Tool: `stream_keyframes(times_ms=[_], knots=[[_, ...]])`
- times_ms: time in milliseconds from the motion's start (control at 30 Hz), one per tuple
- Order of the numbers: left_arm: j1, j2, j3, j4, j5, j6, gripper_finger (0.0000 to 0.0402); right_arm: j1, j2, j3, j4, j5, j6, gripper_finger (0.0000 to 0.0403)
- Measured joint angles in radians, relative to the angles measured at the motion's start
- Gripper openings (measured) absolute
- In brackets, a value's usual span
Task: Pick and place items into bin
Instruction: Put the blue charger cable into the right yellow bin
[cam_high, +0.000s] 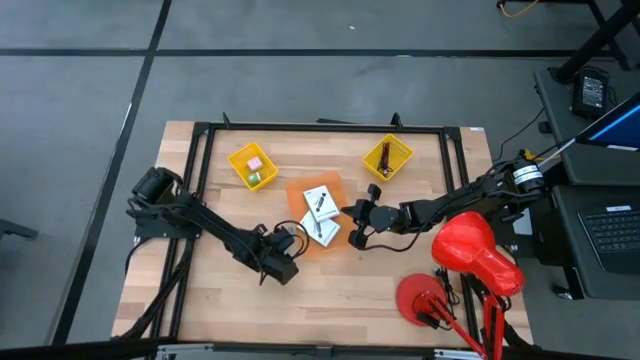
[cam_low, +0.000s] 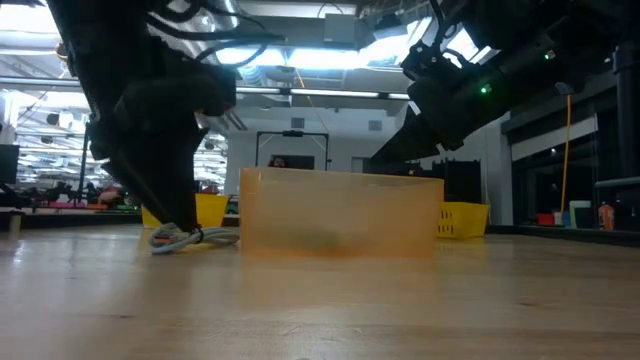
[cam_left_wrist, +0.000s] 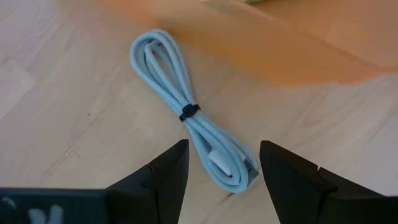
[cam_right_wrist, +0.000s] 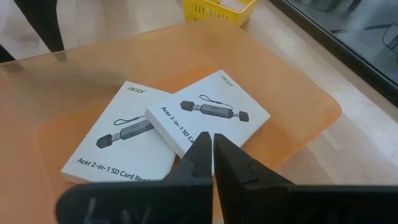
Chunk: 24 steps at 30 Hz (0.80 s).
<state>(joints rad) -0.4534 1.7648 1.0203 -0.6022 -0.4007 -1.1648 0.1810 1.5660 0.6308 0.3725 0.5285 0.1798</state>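
Note:
A pale blue cord (cam_left_wrist: 186, 112), coiled and bound by a black tie, lies flat on the wood just left of the orange bin (cam_high: 297, 193). My left gripper (cam_left_wrist: 224, 165) is open and low over the cord's near end, one finger on either side of it. The low view shows this cord (cam_low: 180, 237) under the left arm. Two white square card reader boxes lie flat in the orange bin, one overlapping the other. My right gripper (cam_right_wrist: 212, 142) is shut and hangs above the bin's right edge (cam_high: 350, 213).
One yellow bin (cam_high: 252, 165) at the far left holds a pink block and a green cube. Another yellow bin (cam_high: 388, 157) at the far right holds a dark-red cord. Red objects (cam_high: 475, 250) stand near the right edge. A black frame (cam_high: 200, 150) borders the table. Bare wood lies toward the near edge.

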Motion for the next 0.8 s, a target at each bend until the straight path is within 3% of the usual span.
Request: stream_keyframes(times_ms=[500,800], knots=[[0.024,0.084,0.004,0.002,0.004,0.031,0.0187,0.000,0.000,0.000,0.000,-0.002,0.000,0.0000],[0.023,0.066,0.002,0.004,0.029,0.063,0.0130,0.000,0.000,0.000,0.000,-0.002,0.000,0.0000]])
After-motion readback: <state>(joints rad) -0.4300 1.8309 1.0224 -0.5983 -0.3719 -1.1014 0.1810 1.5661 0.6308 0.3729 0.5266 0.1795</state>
